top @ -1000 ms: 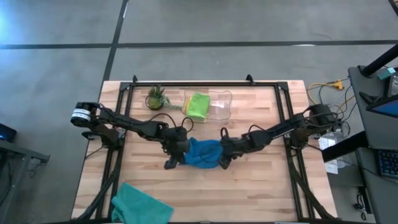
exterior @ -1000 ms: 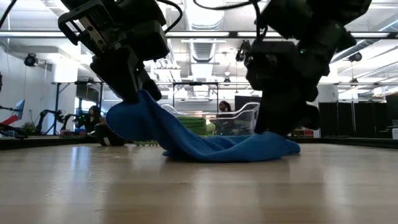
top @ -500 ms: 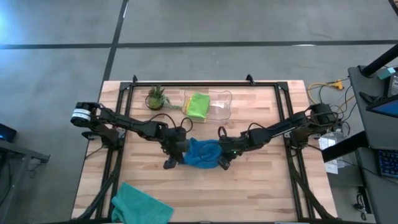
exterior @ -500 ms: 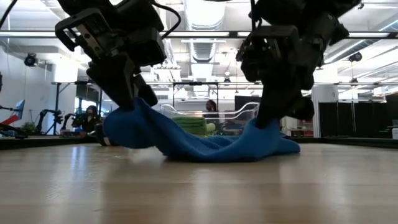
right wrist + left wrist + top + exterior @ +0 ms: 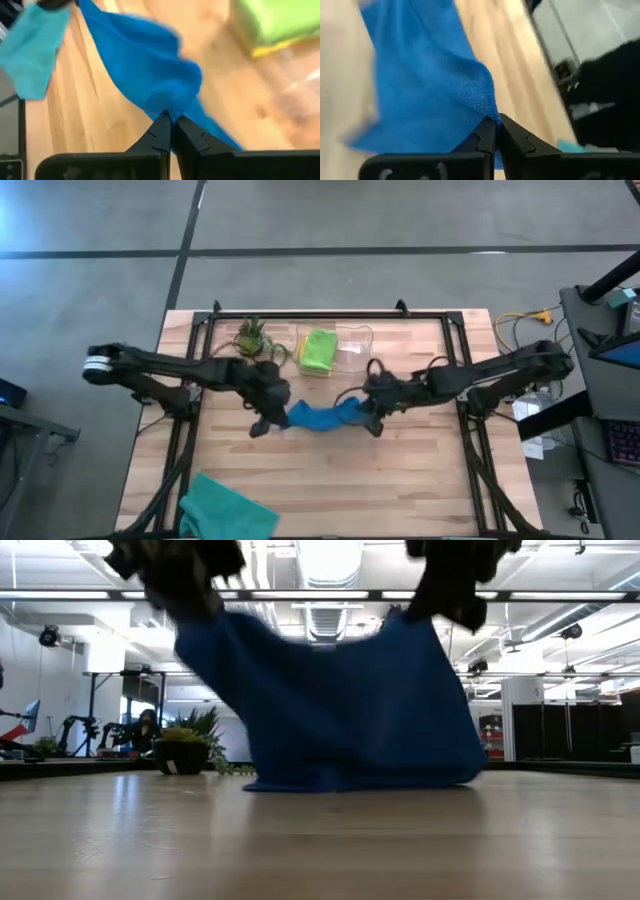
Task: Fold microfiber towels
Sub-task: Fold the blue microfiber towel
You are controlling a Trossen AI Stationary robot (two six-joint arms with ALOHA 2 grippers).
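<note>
The blue towel (image 5: 318, 417) hangs spread between my two grippers at the table's middle. Its lower edge (image 5: 350, 783) rests on the wood. My left gripper (image 5: 268, 413) is shut on the towel's left top corner. My right gripper (image 5: 369, 408) is shut on its right top corner. The teal towel (image 5: 225, 510) lies flat at the near left edge. The lime green towel (image 5: 318, 350) lies folded in the clear bin (image 5: 358, 350), with a yellow edge (image 5: 265, 47) showing under it. My left gripper pinches the blue towel's upper left corner (image 5: 487, 116) between its two fingers, coming from above. The towel hangs below the fingers, with its lower edge on the table. My right gripper pinches the towel's upper right corner (image 5: 170, 109) between its two fingers, from above. The cloth hangs below the fingers and sags a little between the two holds.
A small potted plant (image 5: 252, 337) stands at the far left, beside the bin. A black frame (image 5: 330, 315) runs along the table's far edge and sides. Bare wood lies near the table's front edge, right of the teal towel.
Both grippers have risen and moved a little toward the far edge and apart, the left still shut on the blue towel and the right now shut on it too. The towel has gone from a low bunched heap to a hanging sheet; its top corners have lifted and its lower edge has stayed on the table.
</note>
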